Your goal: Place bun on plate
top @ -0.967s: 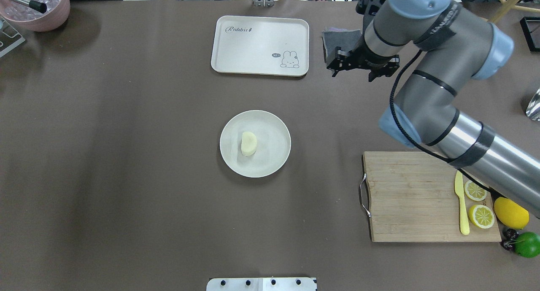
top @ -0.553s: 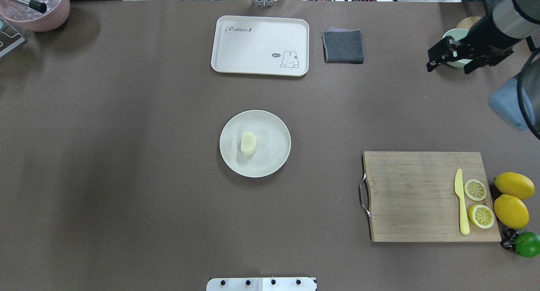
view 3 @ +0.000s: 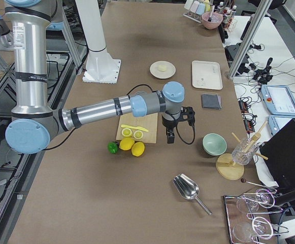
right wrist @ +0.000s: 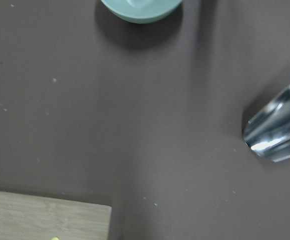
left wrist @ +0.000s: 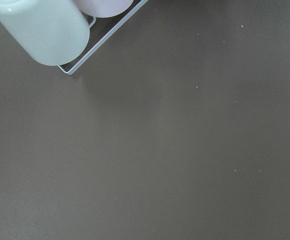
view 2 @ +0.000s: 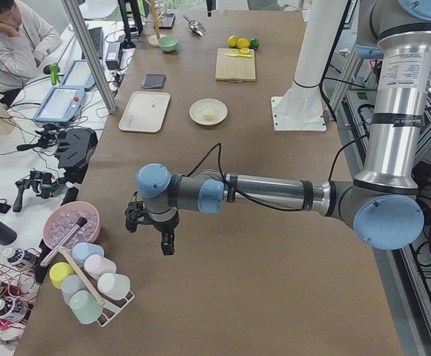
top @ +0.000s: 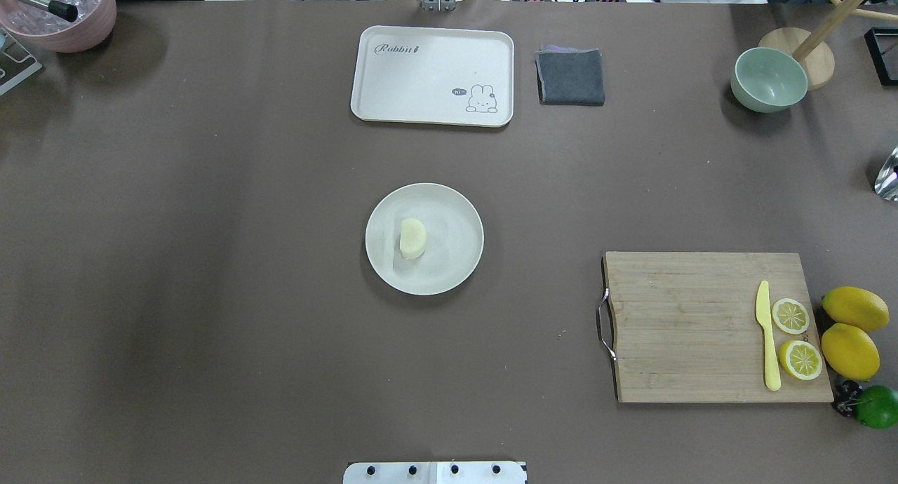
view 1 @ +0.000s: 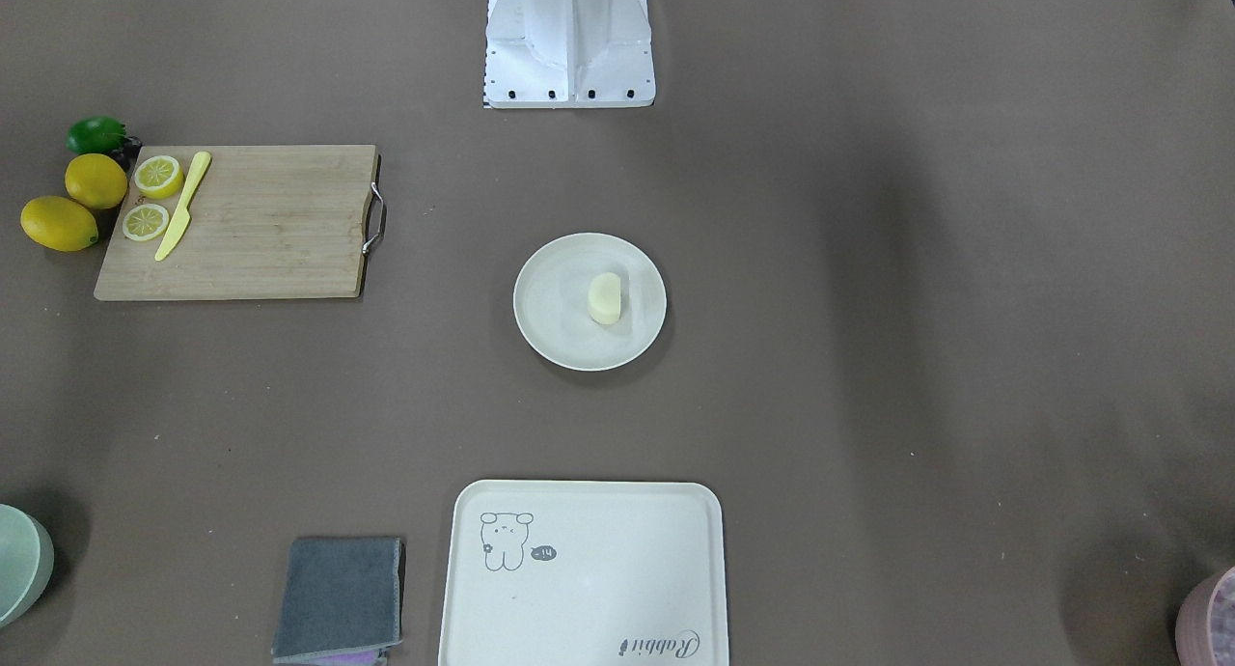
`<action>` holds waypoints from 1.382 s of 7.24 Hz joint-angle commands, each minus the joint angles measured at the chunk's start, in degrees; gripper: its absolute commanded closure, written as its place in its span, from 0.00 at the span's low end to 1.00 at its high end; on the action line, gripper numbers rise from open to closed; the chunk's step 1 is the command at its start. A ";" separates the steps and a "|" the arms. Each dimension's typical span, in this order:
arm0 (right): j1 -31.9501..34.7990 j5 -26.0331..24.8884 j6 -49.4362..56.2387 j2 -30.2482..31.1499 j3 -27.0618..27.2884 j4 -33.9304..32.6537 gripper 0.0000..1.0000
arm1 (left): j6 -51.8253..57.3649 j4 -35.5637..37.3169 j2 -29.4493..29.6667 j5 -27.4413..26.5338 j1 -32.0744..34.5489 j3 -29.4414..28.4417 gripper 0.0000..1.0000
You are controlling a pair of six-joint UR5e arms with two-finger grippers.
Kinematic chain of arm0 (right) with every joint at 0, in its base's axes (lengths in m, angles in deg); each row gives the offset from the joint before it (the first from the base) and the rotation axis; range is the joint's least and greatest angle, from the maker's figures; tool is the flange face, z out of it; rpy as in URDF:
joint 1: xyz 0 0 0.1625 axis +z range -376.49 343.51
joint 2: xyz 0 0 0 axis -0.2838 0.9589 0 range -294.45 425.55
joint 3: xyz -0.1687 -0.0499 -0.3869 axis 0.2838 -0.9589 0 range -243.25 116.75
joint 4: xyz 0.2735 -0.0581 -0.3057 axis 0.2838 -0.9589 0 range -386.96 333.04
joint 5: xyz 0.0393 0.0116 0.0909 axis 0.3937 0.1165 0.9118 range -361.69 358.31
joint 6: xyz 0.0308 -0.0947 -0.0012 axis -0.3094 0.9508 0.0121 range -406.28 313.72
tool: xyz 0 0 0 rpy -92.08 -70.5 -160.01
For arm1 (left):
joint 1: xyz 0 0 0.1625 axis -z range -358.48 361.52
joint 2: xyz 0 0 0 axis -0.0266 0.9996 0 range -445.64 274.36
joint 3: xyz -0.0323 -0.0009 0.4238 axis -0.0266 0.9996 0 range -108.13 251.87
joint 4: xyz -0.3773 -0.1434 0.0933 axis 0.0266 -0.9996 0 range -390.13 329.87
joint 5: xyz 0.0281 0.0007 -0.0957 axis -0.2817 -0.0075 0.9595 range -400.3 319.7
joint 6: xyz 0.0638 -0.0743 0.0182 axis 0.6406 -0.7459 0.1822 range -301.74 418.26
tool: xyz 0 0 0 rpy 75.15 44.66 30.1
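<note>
Bun: the bun (top: 412, 238) lies on the plate (top: 456, 210), just left of the plate's centre in the overhead view, with its flat side facing left. Nothing else touches it.

Plate: it sits flat at mid-table, well apart from every other item.

Left pincer: my left pincer (view 2: 150, 236) shows only in the side view from the table's left end, and its jaws are wide apart. It hangs above bare table at the far left end, near the cup rack (view 2: 89, 285) and the pink bowl (top: 63, 10), and well apart from the plate. Its wrist camera shows brown tabletop and one corner of the rack.

Right pincer: my right pincer (view 3: 180, 129) shows only in the side view from the table's right end, and its jaws are wide apart too. It hangs over the table between the cutting board (top: 673, 326) and the green bowl (top: 768, 79). Its wrist camera shows the bowl's edge, a corner of the board and part of the metal scoop (view 3: 188, 189).

Far side: the tray (top: 431, 76) lies there, with the grey cloth (top: 570, 77) just to its right.

Near right: the yellow knife (top: 768, 337) and two lemon slices (top: 791, 316) lie on the board. Two whole lemons (top: 854, 308) and a lime (top: 877, 407) sit beside its right edge.
</note>
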 commanded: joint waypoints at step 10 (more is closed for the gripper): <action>10.24 -0.61 2.74 6.27 -4.60 0.57 0.00 | -0.49 -0.82 -0.43 -0.02 0.12 0.29 0.02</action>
